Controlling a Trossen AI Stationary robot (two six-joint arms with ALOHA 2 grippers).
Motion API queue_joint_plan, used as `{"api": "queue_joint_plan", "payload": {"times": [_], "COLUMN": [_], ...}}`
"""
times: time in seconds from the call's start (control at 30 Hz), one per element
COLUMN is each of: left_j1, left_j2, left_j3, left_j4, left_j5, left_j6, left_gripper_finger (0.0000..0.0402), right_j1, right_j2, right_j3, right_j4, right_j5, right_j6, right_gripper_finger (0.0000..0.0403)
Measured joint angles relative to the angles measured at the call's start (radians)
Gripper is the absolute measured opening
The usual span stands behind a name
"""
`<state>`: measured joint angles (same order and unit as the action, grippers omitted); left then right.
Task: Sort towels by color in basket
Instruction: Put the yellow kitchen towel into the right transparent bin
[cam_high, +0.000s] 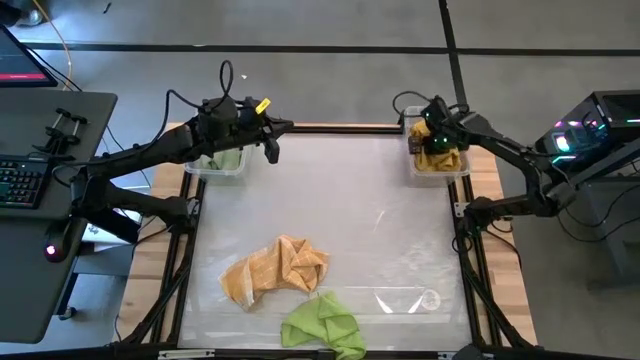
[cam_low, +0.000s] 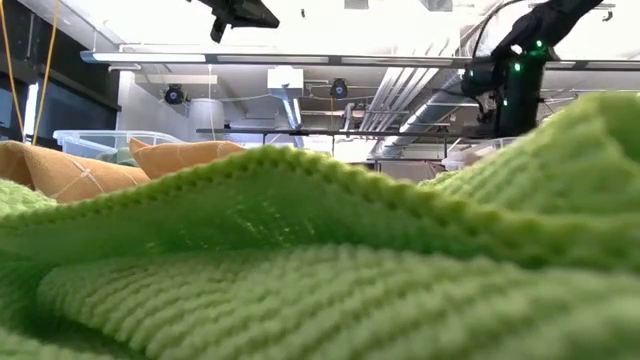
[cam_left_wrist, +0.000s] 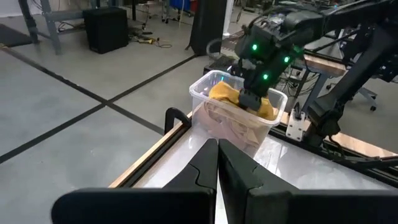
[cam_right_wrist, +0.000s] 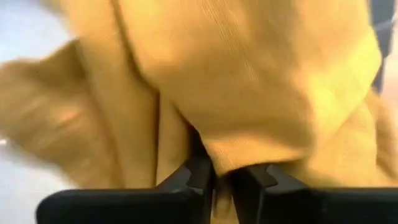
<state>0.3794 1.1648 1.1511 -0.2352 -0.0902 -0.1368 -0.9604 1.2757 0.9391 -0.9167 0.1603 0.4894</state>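
Note:
A mustard yellow towel (cam_high: 440, 158) lies heaped in the clear bin (cam_high: 462, 172) at the table's far right corner. My right gripper (cam_high: 432, 140) reaches down into it, shut on the cloth. The clear bin (cam_high: 205, 172) at the far left corner holds pale green towels (cam_high: 222, 158). My left gripper (cam_high: 272, 142) hangs shut beside that bin, above the table, touching nothing. An orange-tan towel (cam_high: 275, 268) lies crumpled on the table's near half. A lime green towel (cam_high: 325, 325) lies crumpled at the near edge. My right gripper pinches a fold of the mustard yellow towel (cam_right_wrist: 219, 157) between its two fingers. The fingers come from above, pointing steeply down into the bin. The rest of the towel is bunched around the fingers and lies in the bin (cam_left_wrist: 236, 127).
The lime green towel (cam_low: 320, 250) fills the low view's foreground, with the orange-tan towel (cam_low: 80, 172) behind it at the left. A clear sheet (cam_high: 400, 300) lies on the table's near right part. A desk with a keyboard (cam_high: 25, 185) stands left of the table.

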Motion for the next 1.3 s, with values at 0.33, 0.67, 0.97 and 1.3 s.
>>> {"api": "queue_joint_plan", "payload": {"times": [0.33, 0.67, 0.97, 1.3], "left_j1": [0.000, 0.000, 0.000, 0.000], "left_j2": [0.000, 0.000, 0.000, 0.000], "left_j3": [0.000, 0.000, 0.000, 0.000], "left_j4": [-0.003, -0.003, -0.003, -0.004], "left_j5": [0.000, 0.001, 0.001, 0.001], "left_j6": [0.000, 0.005, 0.017, 0.018], "left_gripper_finger": [0.0000, 0.0000, 0.0000, 0.0000], "right_j1": [-0.002, 0.008, 0.007, -0.022], "right_j2": [0.000, 0.007, 0.073, 0.075], "right_j3": [0.231, 0.219, -0.008, -0.034], "right_j4": [-0.147, 0.033, 0.223, 0.218], "right_j5": [0.067, 0.030, 0.049, 0.048], "right_j6": [-0.028, -0.064, 0.015, 0.086], "right_gripper_finger": [0.0123, 0.0155, 0.0037, 0.0050]}}
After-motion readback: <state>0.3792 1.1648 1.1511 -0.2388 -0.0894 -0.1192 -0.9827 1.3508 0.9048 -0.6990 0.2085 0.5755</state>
